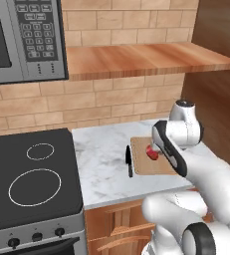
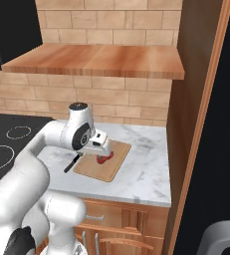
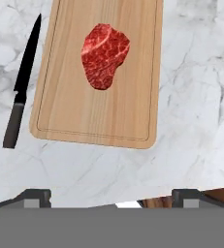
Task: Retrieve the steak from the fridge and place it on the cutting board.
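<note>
I see the steak [image 3: 105, 55] lying flat on the cutting board [image 3: 84, 116], upper centre of the hand view; it looks soft, slick and light, best pinched across its narrow end. My gripper [image 3: 111, 196] stands wide apart, empty.

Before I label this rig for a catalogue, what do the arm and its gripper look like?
The arm is glossy white with rounded, tubular links and dark grey to black bands at the joints. The gripper has two small, dark grey, blocky finger tips. No cables or markings show.
</note>
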